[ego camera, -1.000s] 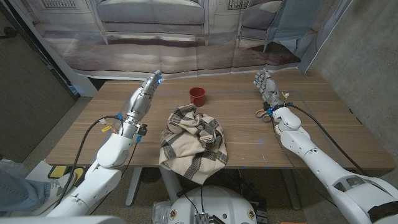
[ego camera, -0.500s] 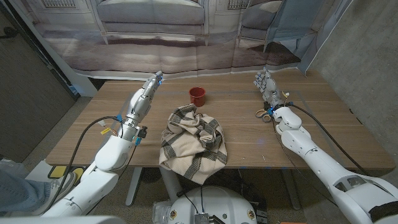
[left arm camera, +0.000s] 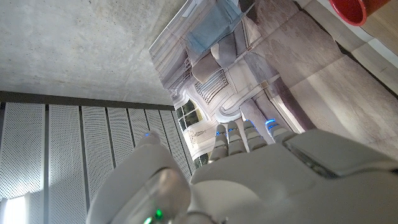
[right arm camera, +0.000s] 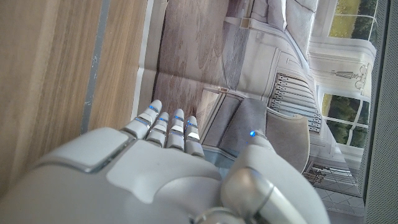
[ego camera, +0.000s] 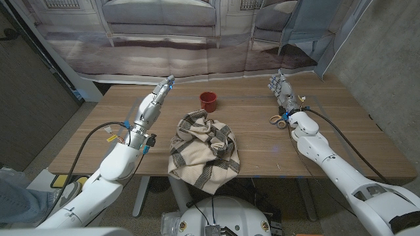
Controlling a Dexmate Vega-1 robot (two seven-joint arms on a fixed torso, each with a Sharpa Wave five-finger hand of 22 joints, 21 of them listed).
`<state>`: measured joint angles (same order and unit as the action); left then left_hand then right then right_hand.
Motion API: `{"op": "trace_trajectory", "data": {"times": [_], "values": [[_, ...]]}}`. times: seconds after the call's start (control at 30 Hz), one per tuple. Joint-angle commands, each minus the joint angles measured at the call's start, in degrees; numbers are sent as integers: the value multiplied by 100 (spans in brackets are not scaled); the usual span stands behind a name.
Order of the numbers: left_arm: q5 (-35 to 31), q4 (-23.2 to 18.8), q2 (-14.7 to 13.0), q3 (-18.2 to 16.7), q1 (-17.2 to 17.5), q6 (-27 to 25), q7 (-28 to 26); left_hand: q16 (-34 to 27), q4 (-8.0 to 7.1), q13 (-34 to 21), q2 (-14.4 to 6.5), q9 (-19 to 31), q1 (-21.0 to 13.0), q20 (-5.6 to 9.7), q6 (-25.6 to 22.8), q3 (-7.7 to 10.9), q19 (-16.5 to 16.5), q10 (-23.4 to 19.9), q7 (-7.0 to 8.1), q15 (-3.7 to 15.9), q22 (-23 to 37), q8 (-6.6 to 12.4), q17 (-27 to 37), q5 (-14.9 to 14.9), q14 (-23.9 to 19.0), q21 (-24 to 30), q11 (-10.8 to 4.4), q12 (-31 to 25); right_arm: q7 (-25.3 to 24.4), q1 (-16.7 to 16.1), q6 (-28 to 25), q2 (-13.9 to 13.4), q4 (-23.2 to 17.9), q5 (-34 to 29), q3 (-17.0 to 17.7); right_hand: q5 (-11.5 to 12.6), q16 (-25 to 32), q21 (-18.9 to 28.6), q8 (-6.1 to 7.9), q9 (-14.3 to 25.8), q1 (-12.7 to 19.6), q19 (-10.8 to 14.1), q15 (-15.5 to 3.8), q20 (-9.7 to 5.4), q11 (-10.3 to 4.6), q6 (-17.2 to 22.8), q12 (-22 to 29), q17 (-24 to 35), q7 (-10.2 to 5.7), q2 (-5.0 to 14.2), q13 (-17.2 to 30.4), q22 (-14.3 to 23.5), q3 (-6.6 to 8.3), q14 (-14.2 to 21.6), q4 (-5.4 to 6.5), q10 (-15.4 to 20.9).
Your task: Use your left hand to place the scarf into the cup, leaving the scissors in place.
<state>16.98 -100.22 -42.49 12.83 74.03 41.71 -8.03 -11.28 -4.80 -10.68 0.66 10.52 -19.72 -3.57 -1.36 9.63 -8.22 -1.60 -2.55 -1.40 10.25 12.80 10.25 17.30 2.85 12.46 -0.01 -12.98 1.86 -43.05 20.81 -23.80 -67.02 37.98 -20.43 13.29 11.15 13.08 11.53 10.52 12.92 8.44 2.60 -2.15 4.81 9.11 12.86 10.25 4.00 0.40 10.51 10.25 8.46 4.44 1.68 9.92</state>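
A beige scarf (ego camera: 202,149) with dark stripes lies crumpled at the table's near middle, one end hanging over the front edge. The small red cup (ego camera: 208,100) stands upright beyond it; a piece of its rim (left arm camera: 357,10) appears in the left wrist view. Scissors (ego camera: 278,120) with tan handles lie at the right, beside my right wrist. My left hand (ego camera: 155,99) is raised above the table left of the cup, fingers stretched out and close together, holding nothing. My right hand (ego camera: 280,87) stands near the far right edge, fingers straight, empty.
The wooden table (ego camera: 341,131) has bare room on both sides of the scarf. A printed backdrop (ego camera: 197,39) hangs behind its far edge. A grey wall (ego camera: 384,52) rises at the right.
My left hand has drifted slightly right and forward, toward the cup. The scarf, cup, scissors and right hand have kept their places.
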Motion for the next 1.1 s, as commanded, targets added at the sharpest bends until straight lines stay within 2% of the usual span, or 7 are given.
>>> {"op": "trace_trajectory", "data": {"times": [0.03, 0.3, 0.47, 0.63, 0.73, 1.1], "values": [[-299, -117, -223, 130, -16, -161, -338, -18, 16, -9, 10, 17, -67, -16, -34, 11, 25, -38, 4, 16, 16, -12, 17, 9, -22, -21, -7, -4, -50, -51, 39, -24, -100, 12, 42, -23, -18, -2, -21, 24, 15, 48, -7, -2, 2, 48, -14, 34, -3, 29, 17, 26, 3, 41, -29, 27], [-923, -429, -458, 51, 133, -432, -917, -13, 29, -9, 8, 17, -93, -34, -51, 10, 30, -42, 9, 15, 15, -16, 16, 12, -35, -26, -7, 5, -76, -72, 53, -34, -134, 35, 80, -24, -19, -11, -21, 24, 13, 50, -7, -1, -1, 53, -18, 35, -13, 33, 18, 26, -1, 46, -33, 27], [-886, -386, -592, 229, 49, -346, -919, -8, 41, -9, 5, 17, -116, -32, -82, 10, 45, -61, 8, 14, 14, -12, 15, 14, -42, -25, -12, 6, -61, -69, 41, -39, -128, 46, 82, -24, -21, -17, -21, 24, 12, 51, -8, -2, 1, 56, -19, 36, -9, 35, 18, 26, -3, 46, -35, 29], [-1166, -610, -745, 230, 164, -629, -1230, -6, 52, -9, 4, 17, -136, -41, -113, 10, 60, -71, 20, 27, 13, -8, 14, 16, -53, -24, -27, 10, -1, -45, 54, -33, -76, 59, 76, -25, -22, -22, -22, 24, 11, 54, -7, -1, 2, 56, -21, 36, -12, 36, 18, 27, -6, 48, -37, 30], [-1079, -587, -835, 345, 109, -552, -1170, -5, 58, -9, 5, 17, -147, -43, -123, 10, 65, -80, 20, 27, 13, -8, 13, 17, -58, -25, -27, 10, 23, -48, 64, -45, -88, 51, 71, -26, -22, -25, -23, 24, 9, 53, -6, -1, 4, 54, -20, 37, -12, 37, 18, 27, -8, 49, -37, 33], [-1400, -895, -1139, 297, 365, -765, -1677, -4, 81, -8, 9, 17, -186, -45, -169, 8, 68, -104, 43, 45, 12, -4, 12, 22, -85, -33, -41, 14, 24, -45, 59, -54, -171, 16, 41, -28, -24, -35, -25, 24, 4, 58, 1, 1, 6, 54, -26, 38, -12, 44, 18, 27, -13, 51, -39, 29]]}}
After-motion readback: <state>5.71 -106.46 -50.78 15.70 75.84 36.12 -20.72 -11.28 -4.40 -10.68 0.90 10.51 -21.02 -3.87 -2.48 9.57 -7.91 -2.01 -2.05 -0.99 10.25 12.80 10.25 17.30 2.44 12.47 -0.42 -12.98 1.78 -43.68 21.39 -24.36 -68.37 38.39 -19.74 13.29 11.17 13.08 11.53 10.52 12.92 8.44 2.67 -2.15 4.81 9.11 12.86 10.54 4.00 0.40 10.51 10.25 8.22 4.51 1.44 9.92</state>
